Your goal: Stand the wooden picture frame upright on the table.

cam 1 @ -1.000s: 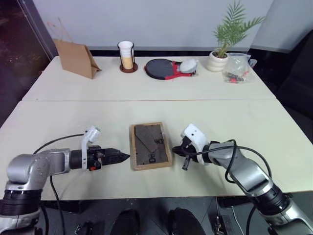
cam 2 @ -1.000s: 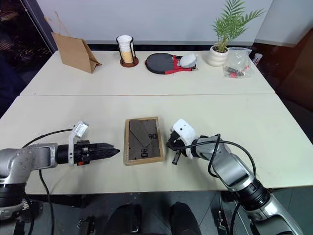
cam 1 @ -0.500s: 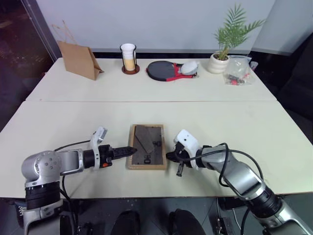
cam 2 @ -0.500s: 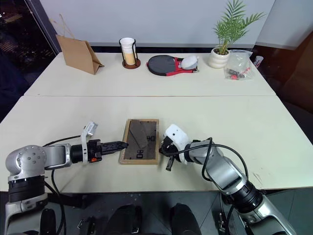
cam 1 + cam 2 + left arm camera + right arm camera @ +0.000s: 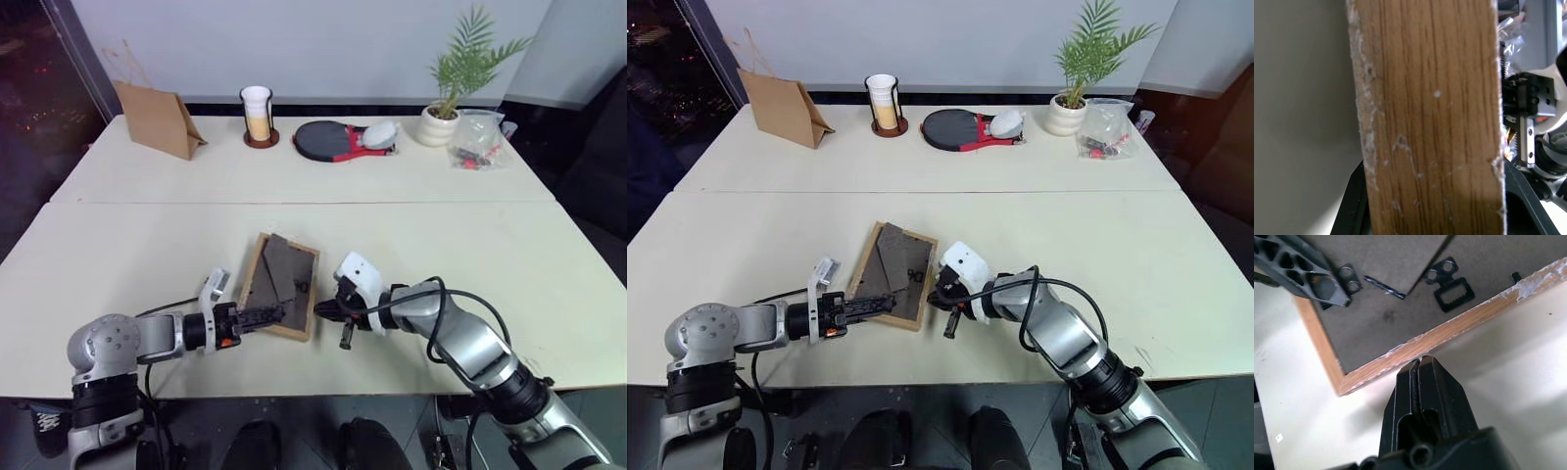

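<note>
Gripping the frame [image 5: 279,285] at centre, left gripper [image 5: 274,315] jaws clamp its left edge; right gripper [image 5: 330,311], jaws together, touches its right edge on the bench [image 5: 147,235].

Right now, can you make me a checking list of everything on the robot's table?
Surface: cream table, seam across its middle.
Job's things: wooden picture frame back side up, turned askew, not standing.
Clutter: brown paper bag, cup on a coaster, table tennis paddles, potted plant, plastic bag, all along the far edge.
Grippers: left gripper clamped on the frame's left edge; right gripper shut, tips against the frame's wooden side.
Cables: black cables along both arms.
Surroundings: pale wall behind, dark areas at both sides.
</note>
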Robot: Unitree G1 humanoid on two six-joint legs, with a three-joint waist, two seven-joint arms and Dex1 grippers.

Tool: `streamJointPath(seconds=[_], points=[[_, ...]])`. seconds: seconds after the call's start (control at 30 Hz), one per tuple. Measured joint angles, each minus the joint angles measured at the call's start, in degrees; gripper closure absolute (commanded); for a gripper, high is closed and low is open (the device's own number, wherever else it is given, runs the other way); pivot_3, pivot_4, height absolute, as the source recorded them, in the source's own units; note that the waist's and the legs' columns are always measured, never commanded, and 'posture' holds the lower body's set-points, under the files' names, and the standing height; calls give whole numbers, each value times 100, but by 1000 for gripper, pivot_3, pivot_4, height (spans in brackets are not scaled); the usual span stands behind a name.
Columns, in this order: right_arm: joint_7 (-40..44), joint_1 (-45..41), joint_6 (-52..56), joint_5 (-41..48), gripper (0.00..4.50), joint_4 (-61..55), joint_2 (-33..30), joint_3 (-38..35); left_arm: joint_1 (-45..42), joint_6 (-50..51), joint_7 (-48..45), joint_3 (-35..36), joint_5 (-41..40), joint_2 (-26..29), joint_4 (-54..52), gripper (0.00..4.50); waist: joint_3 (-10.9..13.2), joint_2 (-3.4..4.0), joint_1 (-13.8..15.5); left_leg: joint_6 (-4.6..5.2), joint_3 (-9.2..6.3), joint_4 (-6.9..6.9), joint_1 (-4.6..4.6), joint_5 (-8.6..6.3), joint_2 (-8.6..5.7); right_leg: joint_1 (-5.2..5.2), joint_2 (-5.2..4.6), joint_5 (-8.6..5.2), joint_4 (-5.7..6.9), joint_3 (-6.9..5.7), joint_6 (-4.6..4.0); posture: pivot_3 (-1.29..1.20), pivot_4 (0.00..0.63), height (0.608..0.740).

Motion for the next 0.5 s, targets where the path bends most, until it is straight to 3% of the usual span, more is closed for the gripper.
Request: streamJointPath(seconds=[0.17, 0.33, 0.43, 0.5], points=[[-6, -17, -78, 10, 4500, 0, -333, -412, -45, 0, 214, 370, -547, -81, 20, 3261, 0, 0, 15, 0, -3, 6, -22, 0, -3, -14, -5, 0, -1, -4, 1, 0, 150, 740], [91, -577, 225, 562, 4500, 5, -420, -1362, -44, -4, 373, 623, -1049, -246, -86, 3261, 1, -1, -1, 0, -6, 9, -30, 0, -2, -20, -4, 1, -1, -6, 1, 0, 150, 740], [201, -1221, 644, 1197, 3648, -19, -249, -1958, -21, -14, 431, 616, -1252, -291, -211, 3261, 2, -1, -7, 0, -13, 2, -29, 0, 2, -20, -1, 0, -2, -11, 1, 0, 150, 740], [197, -1525, 928, 1581, 2611, -8, 0, -2109, -7, -42, 450, 603, -1319, -309, -226, 3261, 2, -1, -7, 0, -16, -1, -31, 0, 2, -22, -1, 0, -2, -13, 0, 0, 150, 740]])
